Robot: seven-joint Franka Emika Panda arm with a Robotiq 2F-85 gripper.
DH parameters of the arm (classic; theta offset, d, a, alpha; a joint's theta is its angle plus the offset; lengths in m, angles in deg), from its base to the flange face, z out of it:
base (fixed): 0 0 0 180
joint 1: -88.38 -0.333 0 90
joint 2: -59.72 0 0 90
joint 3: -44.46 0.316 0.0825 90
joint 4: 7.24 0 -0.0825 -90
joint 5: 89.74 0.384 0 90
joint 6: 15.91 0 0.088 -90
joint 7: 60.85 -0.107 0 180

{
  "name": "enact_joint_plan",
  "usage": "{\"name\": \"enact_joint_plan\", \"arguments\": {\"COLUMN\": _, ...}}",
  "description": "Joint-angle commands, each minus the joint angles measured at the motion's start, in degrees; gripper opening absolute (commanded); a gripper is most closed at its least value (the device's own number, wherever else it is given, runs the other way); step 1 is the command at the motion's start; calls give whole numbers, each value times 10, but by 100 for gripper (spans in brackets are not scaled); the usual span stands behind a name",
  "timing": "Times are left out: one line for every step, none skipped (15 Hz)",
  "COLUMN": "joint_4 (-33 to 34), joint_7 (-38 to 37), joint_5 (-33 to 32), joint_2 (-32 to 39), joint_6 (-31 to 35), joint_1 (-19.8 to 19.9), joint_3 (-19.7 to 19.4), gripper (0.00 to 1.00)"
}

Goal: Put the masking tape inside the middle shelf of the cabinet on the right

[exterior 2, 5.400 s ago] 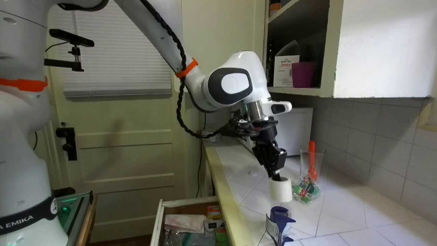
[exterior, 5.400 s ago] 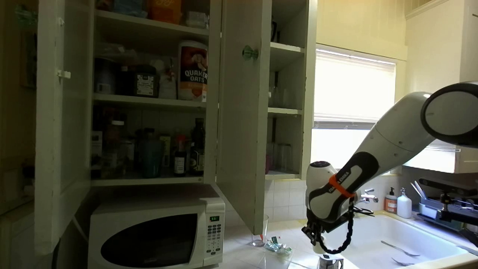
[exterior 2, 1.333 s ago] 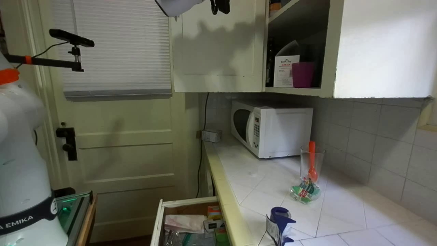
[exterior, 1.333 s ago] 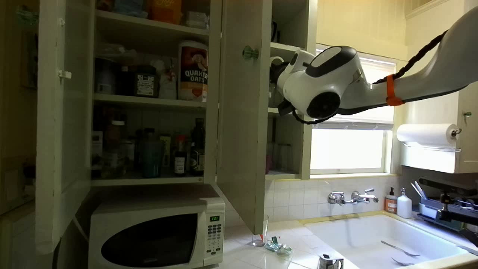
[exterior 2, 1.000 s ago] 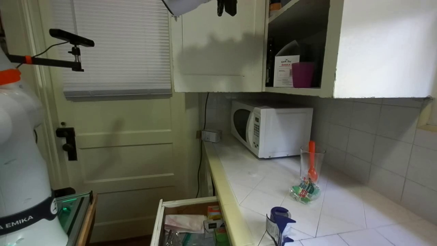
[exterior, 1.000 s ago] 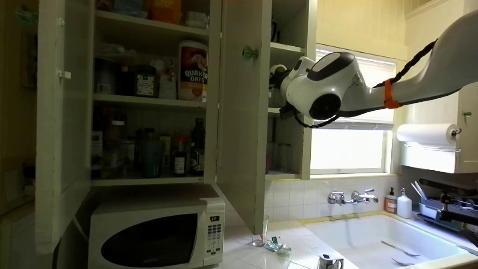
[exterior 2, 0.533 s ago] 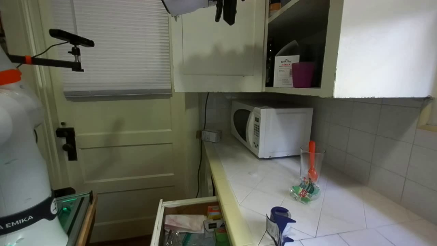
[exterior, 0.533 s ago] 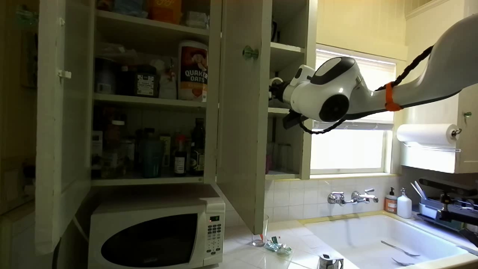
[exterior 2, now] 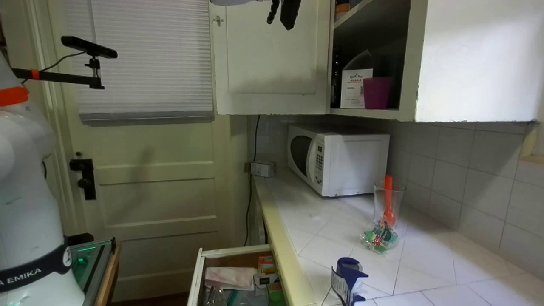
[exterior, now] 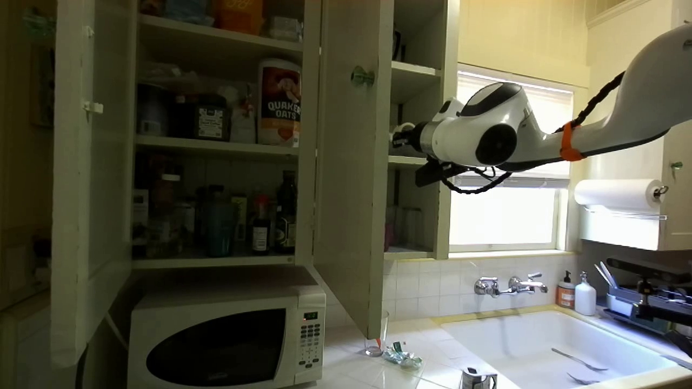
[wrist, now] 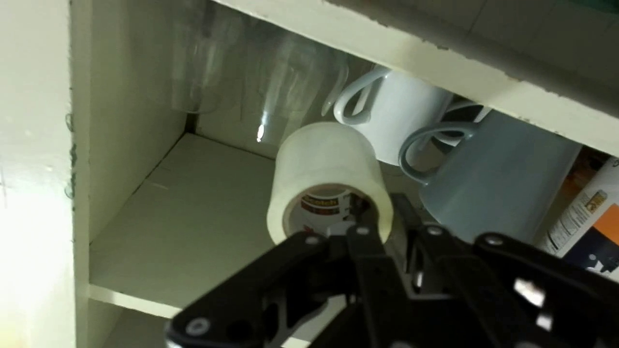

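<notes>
The masking tape [wrist: 329, 150] is a pale roll with Scotch print inside its core. My gripper [wrist: 382, 212] is shut on its wall, one finger inside the core, the other outside. In the wrist view it is at the middle shelf [wrist: 193, 208]; whether it touches the board is hidden. In an exterior view the tape [exterior: 404, 127] and gripper [exterior: 399, 139] are at the opening of the white cabinet [exterior: 445, 216], above the middle shelf's front edge [exterior: 411, 160], partly hidden by the door. In an exterior view only black wrist parts [exterior 2: 290, 15] show.
Glasses [wrist: 290, 82], a white mug [wrist: 401, 111] and a grey mug [wrist: 498, 169] stand behind and right of the tape. The upper board [wrist: 425, 48] and side wall [wrist: 130, 111] bound the compartment. An open door [exterior: 351, 189] stands left of the arm.
Earlier the gripper held the tape low over the counter, then raised it to the cabinet. Over the last second gripper and tape have moved down toward the middle shelf; the wrist has shifted slightly right.
</notes>
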Motion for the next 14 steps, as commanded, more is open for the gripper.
{"name": "enact_joint_plan", "arguments": {"joint_4": 55, "joint_7": 5, "joint_5": 33, "joint_2": 28, "joint_6": 71, "joint_1": 6, "joint_3": -25, "gripper": 4}}
{"name": "enact_joint_plan", "arguments": {"joint_4": 69, "joint_7": 6, "joint_5": 35, "joint_2": 37, "joint_6": 79, "joint_1": 6, "joint_3": -30, "gripper": 4}}
{"name": "enact_joint_plan", "arguments": {"joint_4": 84, "joint_7": 8, "joint_5": 39, "joint_2": 47, "joint_6": 88, "joint_1": 6, "joint_3": -35, "gripper": 4}}
{"name": "enact_joint_plan", "arguments": {"joint_4": 98, "joint_7": 14, "joint_5": 43, "joint_2": 59, "joint_6": 91, "joint_1": 7, "joint_3": -38, "gripper": 4}}
{"name": "enact_joint_plan", "arguments": {"joint_4": 118, "joint_7": 4, "joint_5": 37, "joint_2": 74, "joint_6": 99, "joint_1": 3, "joint_3": -44, "gripper": 4}}
{"name": "enact_joint_plan", "arguments": {"joint_4": 128, "joint_7": 8, "joint_5": 39, "joint_2": 85, "joint_6": 101, "joint_1": 3, "joint_3": -45, "gripper": 4}}
{"name": "enact_joint_plan", "arguments": {"joint_4": 84, "joint_7": 4, "joint_5": 27, "joint_2": 51, "joint_6": 73, "joint_1": 2, "joint_3": -37, "gripper": 4}}
{"name": "enact_joint_plan", "arguments": {"joint_4": 92, "joint_7": 4, "joint_5": 27, "joint_2": 59, "joint_6": 73, "joint_1": 2, "joint_3": -38, "gripper": 15}}
{"name": "enact_joint_plan", "arguments": {"joint_4": 91, "joint_7": 4, "joint_5": 27, "joint_2": 61, "joint_6": 73, "joint_1": 2, "joint_3": -38, "gripper": 15}}
{"name": "enact_joint_plan", "arguments": {"joint_4": 91, "joint_7": 4, "joint_5": 27, "joint_2": 61, "joint_6": 73, "joint_1": 2, "joint_3": -38, "gripper": 15}}
{"name": "enact_joint_plan", "arguments": {"joint_4": 91, "joint_7": 4, "joint_5": 27, "joint_2": 60, "joint_6": 73, "joint_1": 2, "joint_3": -38, "gripper": 15}}
{"name": "enact_joint_plan", "arguments": {"joint_4": 91, "joint_7": 4, "joint_5": 27, "joint_2": 59, "joint_6": 73, "joint_1": 2, "joint_3": -38, "gripper": 15}}
{"name": "enact_joint_plan", "arguments": {"joint_4": 91, "joint_7": 4, "joint_5": 27, "joint_2": 59, "joint_6": 73, "joint_1": 2, "joint_3": -38, "gripper": 15}}
{"name": "enact_joint_plan", "arguments": {"joint_4": 91, "joint_7": 4, "joint_5": 27, "joint_2": 59, "joint_6": 73, "joint_1": 2, "joint_3": -38, "gripper": 4}}
